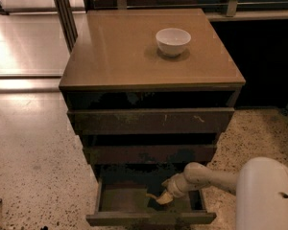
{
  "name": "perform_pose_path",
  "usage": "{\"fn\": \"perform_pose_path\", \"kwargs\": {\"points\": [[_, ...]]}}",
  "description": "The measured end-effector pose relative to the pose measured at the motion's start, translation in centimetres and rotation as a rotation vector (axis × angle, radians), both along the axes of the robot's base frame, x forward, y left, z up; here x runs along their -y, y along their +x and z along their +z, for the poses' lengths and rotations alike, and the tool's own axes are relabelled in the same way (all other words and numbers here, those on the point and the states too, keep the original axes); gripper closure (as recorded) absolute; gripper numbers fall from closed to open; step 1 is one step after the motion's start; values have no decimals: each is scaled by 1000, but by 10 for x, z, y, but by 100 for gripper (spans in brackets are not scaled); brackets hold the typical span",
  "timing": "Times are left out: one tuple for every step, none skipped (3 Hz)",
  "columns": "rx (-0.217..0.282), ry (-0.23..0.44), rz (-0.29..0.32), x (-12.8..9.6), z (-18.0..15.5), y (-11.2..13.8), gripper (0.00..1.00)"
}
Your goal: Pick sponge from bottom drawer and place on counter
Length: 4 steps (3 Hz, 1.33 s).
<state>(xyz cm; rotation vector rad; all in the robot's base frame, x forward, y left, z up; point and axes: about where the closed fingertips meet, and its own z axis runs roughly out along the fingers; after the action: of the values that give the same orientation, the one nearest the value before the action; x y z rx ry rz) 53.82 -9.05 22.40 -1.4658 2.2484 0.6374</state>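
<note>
While the bottom drawer (pixel 119 201), lowest of three, stands pulled out, the one gripper (pixel 157 198) sits inside it, low over the floor and right of centre, at the end of one pale arm (pixel 209 176). It is shut, but there is no telling whether it grips anything; the sponge is not distinguishable in the dim drawer. One white bowl (pixel 173 40) rests on the counter (pixel 120 54).

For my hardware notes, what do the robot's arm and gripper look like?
The arm is smooth, rounded off-white casing, widening into a bulky white shell with one small dark hole. The gripper, down in the bottom drawer, is pale yellow.
</note>
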Motion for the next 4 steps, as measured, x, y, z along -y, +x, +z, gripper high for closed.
{"fn": "perform_pose_path", "kwargs": {"points": [[0,0,0,0,0,0,100],[22,3,41,-7,25,-8,100],[93,-10,66,-21,82,-11,100],[157,-29,88,-53,151,-24,100]]}}
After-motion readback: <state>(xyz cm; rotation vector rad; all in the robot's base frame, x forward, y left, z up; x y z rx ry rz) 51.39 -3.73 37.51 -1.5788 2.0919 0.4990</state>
